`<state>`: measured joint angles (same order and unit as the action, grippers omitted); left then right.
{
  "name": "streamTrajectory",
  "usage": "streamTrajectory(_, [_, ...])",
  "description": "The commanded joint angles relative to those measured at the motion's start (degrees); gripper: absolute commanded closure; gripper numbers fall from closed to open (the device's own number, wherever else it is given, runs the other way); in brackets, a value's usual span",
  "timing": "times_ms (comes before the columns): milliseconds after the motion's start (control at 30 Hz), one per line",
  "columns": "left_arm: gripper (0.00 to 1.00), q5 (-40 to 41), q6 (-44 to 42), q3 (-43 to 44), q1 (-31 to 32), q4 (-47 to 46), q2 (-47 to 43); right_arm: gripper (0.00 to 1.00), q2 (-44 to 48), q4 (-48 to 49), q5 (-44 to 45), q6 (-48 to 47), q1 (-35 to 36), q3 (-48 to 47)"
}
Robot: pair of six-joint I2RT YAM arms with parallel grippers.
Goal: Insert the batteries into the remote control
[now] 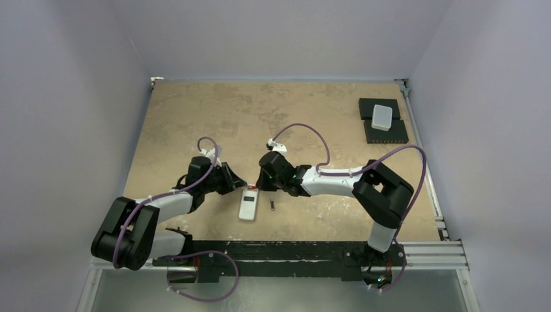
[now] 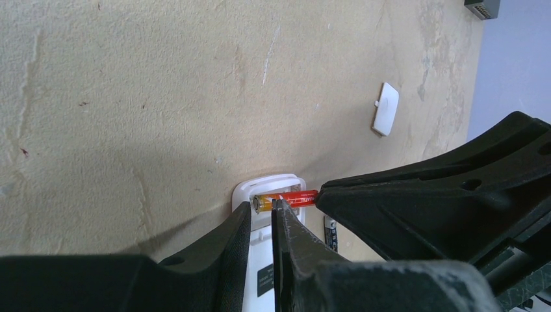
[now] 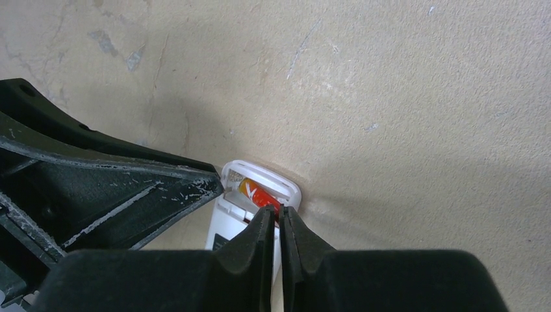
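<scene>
The remote control point(image 1: 247, 205) lies back up on the table, its battery bay open at the far end point(image 2: 269, 187). One red-orange battery point(image 2: 289, 198) lies slanted across the bay point(image 3: 256, 194). My right gripper point(image 3: 278, 213) is shut on that battery's end and also shows in the left wrist view point(image 2: 320, 194). My left gripper point(image 2: 262, 211) hovers over the bay, jaws a narrow gap apart with nothing between them, one fingertip point(image 2: 279, 208) at the battery's middle. The second battery point(image 1: 273, 205) lies on the table right of the remote point(image 2: 330, 233).
A small white battery cover point(image 2: 385, 109) lies on the table beyond the remote. A plain white box point(image 1: 382, 116) sits on black pads point(image 1: 390, 133) at the far right corner. Walls enclose the table on three sides.
</scene>
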<state>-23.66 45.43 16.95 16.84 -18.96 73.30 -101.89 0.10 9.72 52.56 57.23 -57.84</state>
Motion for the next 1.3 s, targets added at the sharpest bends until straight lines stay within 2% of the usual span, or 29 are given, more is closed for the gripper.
streamTrajectory(0, [0.83,-1.5,0.1,-1.2,-0.3,-1.7,-0.1,0.86,-1.0,1.7,-0.6,1.2,0.3,-1.1])
streamTrajectory(700, [0.83,-1.4,2.1,-4.5,-0.3,-1.8,-1.8,0.92,-0.5,6.8,-4.2,2.2,0.4,2.8])
streamTrajectory(1267, [0.89,-1.5,2.1,-3.6,-0.3,-1.3,-1.5,0.95,1.0,9.1,-5.8,2.8,0.7,6.3])
